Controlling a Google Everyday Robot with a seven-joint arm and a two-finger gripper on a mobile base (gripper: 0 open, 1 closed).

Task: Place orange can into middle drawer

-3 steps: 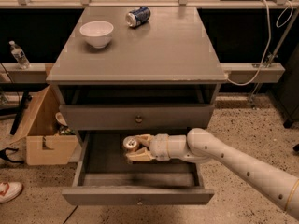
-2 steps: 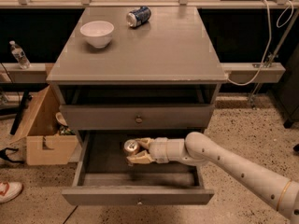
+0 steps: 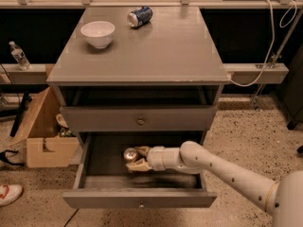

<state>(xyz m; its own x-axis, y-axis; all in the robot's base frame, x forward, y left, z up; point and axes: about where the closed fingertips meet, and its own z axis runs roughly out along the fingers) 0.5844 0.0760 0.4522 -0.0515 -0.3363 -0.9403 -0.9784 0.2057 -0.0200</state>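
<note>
The middle drawer (image 3: 142, 197) is pulled out at the bottom of the grey cabinet. My gripper (image 3: 134, 159) reaches into it from the right, low over the drawer floor. Its fingers (image 3: 138, 165) are opening around the orange can (image 3: 130, 154), whose silver top shows at the left of the fingers. The can sits inside the drawer, left of centre. I cannot tell whether it rests on the drawer floor.
A white bowl (image 3: 98, 33) and a blue-and-white can (image 3: 139, 16) lying on its side are on the cabinet top (image 3: 156, 51). The closed knobbed drawer front (image 3: 140, 119) is above my arm. An open cardboard box (image 3: 45, 131) stands on the floor at the left, below a water bottle (image 3: 19, 56).
My gripper with the orange can has sunk a little lower into the drawer and shifted slightly toward the front. Nothing else has moved.
</note>
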